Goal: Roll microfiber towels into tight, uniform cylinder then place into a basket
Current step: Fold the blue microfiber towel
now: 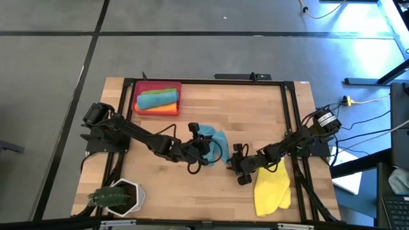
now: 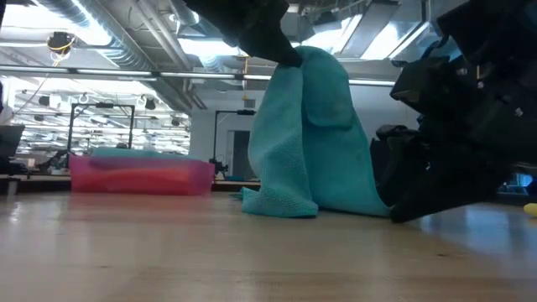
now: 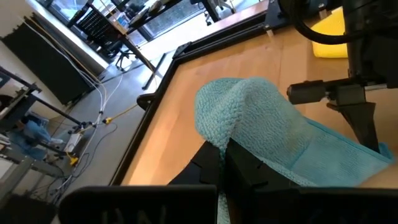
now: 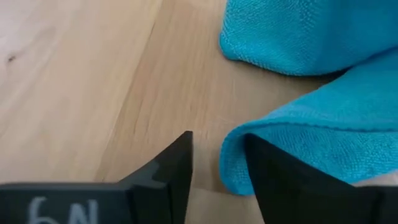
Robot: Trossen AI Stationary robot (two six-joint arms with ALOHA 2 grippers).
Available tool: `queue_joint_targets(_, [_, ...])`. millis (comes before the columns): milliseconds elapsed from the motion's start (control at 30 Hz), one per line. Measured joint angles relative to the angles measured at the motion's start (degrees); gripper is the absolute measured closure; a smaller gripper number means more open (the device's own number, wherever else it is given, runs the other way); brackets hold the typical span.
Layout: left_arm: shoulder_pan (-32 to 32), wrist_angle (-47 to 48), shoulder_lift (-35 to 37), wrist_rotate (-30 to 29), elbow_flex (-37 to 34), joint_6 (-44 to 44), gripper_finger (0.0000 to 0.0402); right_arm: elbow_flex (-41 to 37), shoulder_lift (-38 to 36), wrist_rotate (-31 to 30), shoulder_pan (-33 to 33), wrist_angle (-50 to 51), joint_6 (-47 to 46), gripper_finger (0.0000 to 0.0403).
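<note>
A teal-blue towel (image 1: 216,142) is at the table's middle, lifted at one end by my left gripper (image 1: 199,148), which is shut on it. In the low view the towel (image 2: 315,134) hangs in folds with its lower end on the table. My right gripper (image 1: 238,167) is open and low at the table, just right of the towel, and a towel corner (image 4: 233,163) lies between its fingers. A yellow towel (image 1: 271,188) lies flat near the right front. The red basket (image 1: 137,96) at the far left holds rolled teal, green and orange towels. My left gripper pinches a bunched fold at the towel's top (image 3: 233,115) between its two fingers, coming from above (image 2: 273,38). Several layers hang from the fingertips. The towel hangs below, slack, and its lower end (image 2: 281,205) rests on the table. My right gripper: I cannot tell whether its fingers touch the towel corner.
A white pot with a plant (image 1: 118,198) stands at the near left corner. A black frame (image 1: 289,121) runs along the table's edges. Bare wood lies between the basket and the towel.
</note>
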State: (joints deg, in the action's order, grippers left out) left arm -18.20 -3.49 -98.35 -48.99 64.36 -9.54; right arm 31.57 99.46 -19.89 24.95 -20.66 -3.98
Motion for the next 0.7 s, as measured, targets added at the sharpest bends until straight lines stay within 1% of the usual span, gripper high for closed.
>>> queue_joint_targets(133, [0.00, 0.00, 0.00, 0.00, 0.00, -0.02, 0.0401, 0.00, 0.04, -0.56, 0.00, 0.25, 1.30, 0.0296])
queue_joint_targets(333, [0.00, 1.75, 0.00, 1.49, 0.00, 0.06, 0.0401, 0.77, 0.04, -1.46, -0.14, 1.83, 1.81, 0.0389])
queue_joint_targets(400, [0.00, 3.35, 0.00, 2.05, 0.00, 0.23, 0.0401, 2.13, -0.18, -2.31, -0.20, 4.52, 2.08, 0.0393])
queue_joint_targets(467, [-0.02, 5.38, 0.00, 2.08, 0.00, 0.44, 0.0401, 3.99, -1.12, -5.36, -0.27, 10.40, 1.29, 0.0390])
queue_joint_targets(533, [-0.02, 7.18, 0.00, 2.11, 0.00, 0.46, 0.0401, 6.20, -2.61, -9.45, -0.43, 19.11, -0.57, 0.0392])
queue_joint_targets(633, [-0.02, 8.99, 0.00, 2.14, 0.00, 0.48, 0.0401, 10.40, -5.70, -15.03, -0.36, 31.82, -6.22, 0.0397])
queue_joint_targets(700, [-0.22, 9.45, 0.00, 2.14, 0.00, 1.02, 0.0401, 12.21, -7.33, -17.54, -0.25, 39.01, -10.34, 0.0396])
